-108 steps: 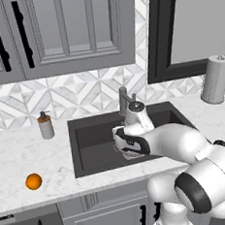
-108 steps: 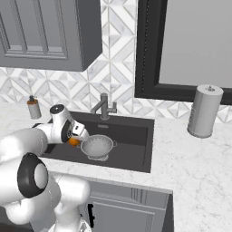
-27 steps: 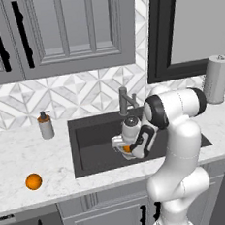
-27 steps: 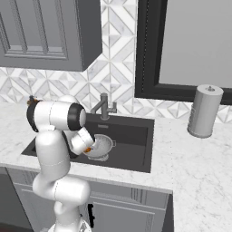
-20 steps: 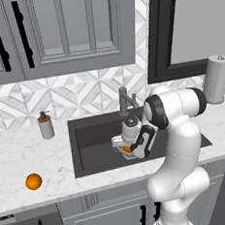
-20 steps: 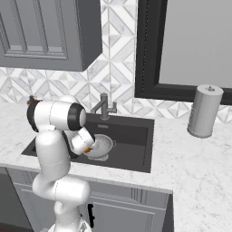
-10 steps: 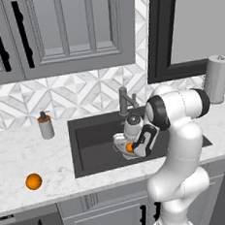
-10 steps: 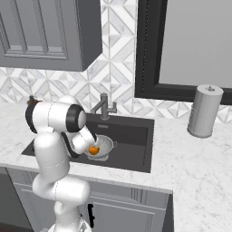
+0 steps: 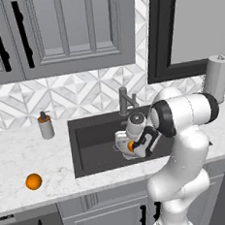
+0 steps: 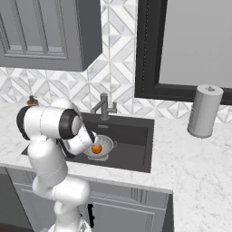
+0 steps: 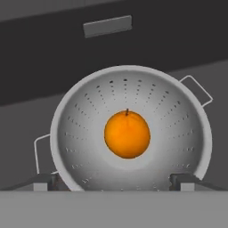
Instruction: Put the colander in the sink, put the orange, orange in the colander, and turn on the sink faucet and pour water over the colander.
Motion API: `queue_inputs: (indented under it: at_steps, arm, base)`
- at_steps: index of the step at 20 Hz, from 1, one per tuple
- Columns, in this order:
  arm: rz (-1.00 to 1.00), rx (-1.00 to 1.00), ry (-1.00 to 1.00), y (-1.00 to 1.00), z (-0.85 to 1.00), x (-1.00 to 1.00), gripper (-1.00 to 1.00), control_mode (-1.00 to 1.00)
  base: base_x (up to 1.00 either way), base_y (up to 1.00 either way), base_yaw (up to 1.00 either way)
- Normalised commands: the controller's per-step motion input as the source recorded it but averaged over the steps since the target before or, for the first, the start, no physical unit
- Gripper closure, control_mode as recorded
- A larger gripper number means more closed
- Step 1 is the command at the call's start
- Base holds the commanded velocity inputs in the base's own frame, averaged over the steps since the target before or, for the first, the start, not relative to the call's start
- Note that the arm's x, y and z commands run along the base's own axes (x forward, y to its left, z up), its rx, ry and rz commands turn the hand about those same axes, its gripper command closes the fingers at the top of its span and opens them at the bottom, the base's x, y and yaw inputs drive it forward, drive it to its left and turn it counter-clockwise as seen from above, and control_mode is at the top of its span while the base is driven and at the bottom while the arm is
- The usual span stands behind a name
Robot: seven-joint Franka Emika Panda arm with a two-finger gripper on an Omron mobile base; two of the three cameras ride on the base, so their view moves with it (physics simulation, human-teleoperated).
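Note:
The colander [image 11: 129, 133] sits on the floor of the dark sink [image 9: 92, 136], a silvery perforated bowl with two side handles. One orange [image 11: 127, 134] lies loose in the middle of its bowl. My gripper [image 11: 115, 182] hovers just above the colander's near rim, open, its fingertips [image 11: 44, 181] wide apart and touching nothing. From the base views the hand [image 9: 136, 137] reaches down into the sink over the colander [image 10: 103, 147] and the orange [image 10: 96, 148]. The other orange [image 9: 33, 181] rests on the counter left of the sink. The sink faucet [image 9: 124, 101] stands behind the basin, with no water running.
A soap dispenser [image 9: 46, 125] stands on the counter left of the sink near the wall. A paper towel roll [image 10: 205, 111] stands at the right. Cabinets hang above the left counter. A dark-framed window [image 10: 190, 45] sits behind the sink.
The orange has left my fingers and now rests on the colander's bottom. The hand has barely moved and stays open above it.

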Motion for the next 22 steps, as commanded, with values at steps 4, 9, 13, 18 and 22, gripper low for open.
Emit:
queue_inputs:
  at_steps: [4, 9, 13, 18, 22]
  arm:
    - [-0.02, 0.0, 0.0, 0.0, 0.68, -0.58, -1.0, -1.0]
    - [-0.04, -0.03, 0.0, 0.17, 0.69, -0.72, -1.0, -1.0]
    - [-0.08, 0.0, 0.05, 0.07, 1.0, -0.35, -1.0, -1.0]
    - [-0.07, 0.0, 0.1, 0.01, 0.99, -0.26, -1.0, -1.0]
    - [-0.05, 0.0, 0.1, 0.1, 0.69, -0.72, -1.0, -1.0]
  base:
    - [0.0, 0.0, 0.0]
    - [0.0, 0.0, 0.0]
    - [0.0, 0.0, 0.0]
    - [0.0, 0.0, 0.0]
    - [0.0, 0.0, 0.0]
